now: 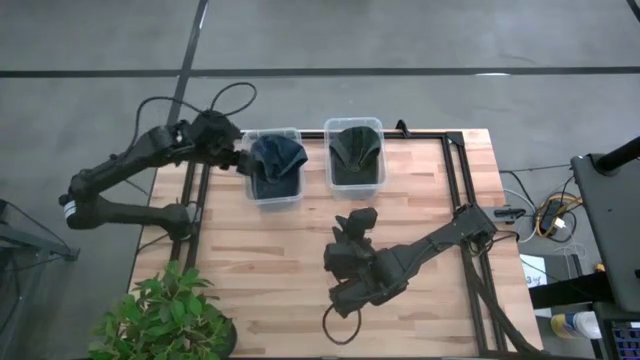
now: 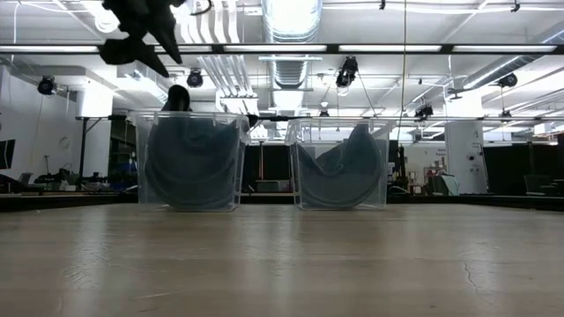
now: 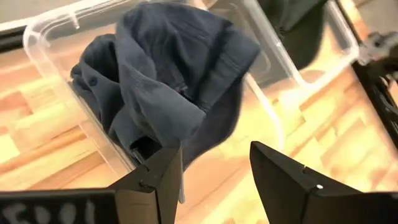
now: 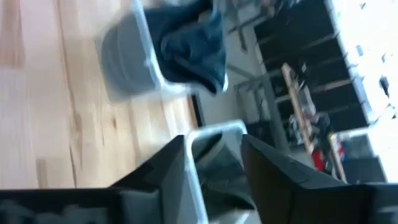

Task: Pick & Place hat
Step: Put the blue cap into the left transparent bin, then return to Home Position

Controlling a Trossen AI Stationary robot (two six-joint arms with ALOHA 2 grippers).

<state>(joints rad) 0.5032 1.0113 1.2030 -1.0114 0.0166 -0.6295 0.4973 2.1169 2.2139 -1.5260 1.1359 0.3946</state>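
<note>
A blue hat [image 1: 276, 158] lies crumpled in the left clear bin [image 1: 272, 194]. In the left wrist view, the blue hat [image 3: 168, 81] has one edge reaching over the bin's wall [image 3: 56, 43]. A dark hat [image 1: 355, 150] sits in the right clear bin [image 1: 354, 182]. My left gripper [image 1: 238, 155] hovers open at the left bin's left side, above its rim, touching nothing [image 3: 214, 180]; the low view shows it high over that bin [image 2: 141, 40]. My right gripper [image 1: 355, 222] is open over the middle of the table, pointing at the bins [image 4: 214, 168].
Both bins stand side by side at the table's far edge [image 2: 189, 158] [image 2: 339, 163]. A potted plant [image 1: 165, 315] sits at the near left corner. A black frame [image 1: 460, 210] runs along the table's right side. Bare wood [image 1: 260, 260] lies between bins and near edge.
</note>
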